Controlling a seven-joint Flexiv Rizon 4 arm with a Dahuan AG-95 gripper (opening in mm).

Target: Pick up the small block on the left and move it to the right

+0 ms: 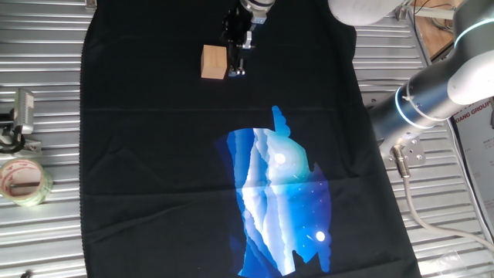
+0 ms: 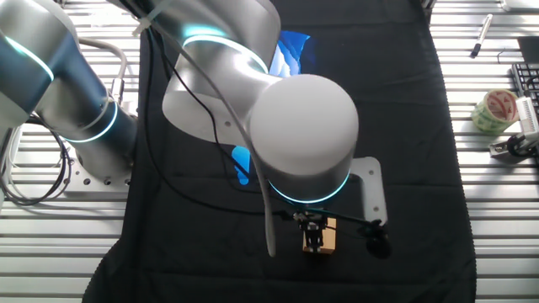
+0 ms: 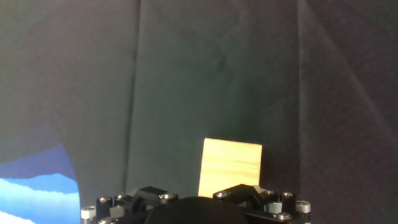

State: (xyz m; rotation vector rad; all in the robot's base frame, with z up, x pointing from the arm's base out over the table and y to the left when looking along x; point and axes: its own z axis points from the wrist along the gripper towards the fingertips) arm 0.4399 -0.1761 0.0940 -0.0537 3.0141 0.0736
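The small block [image 1: 214, 62] is a light tan wooden cube resting on the black cloth [image 1: 154, 154] near its far edge. My gripper [image 1: 238, 71] hangs low just to the right of the block in this view, with nothing between its fingers, which stand wide apart. In the other fixed view the gripper [image 2: 314, 242] stands in front of the block [image 2: 328, 240], under the arm's large wrist. In the hand view the block [image 3: 230, 167] lies on the cloth just ahead of the gripper's body, slightly right of centre; the fingertips are out of view there.
A blue and white print [image 1: 278, 201] covers the cloth's middle. A clear tape roll [image 1: 23, 181] and a metal clip [image 1: 23, 116] lie on the slatted metal table [image 1: 46, 232] to the left. The arm's base and cables [image 1: 417, 139] stand at the right.
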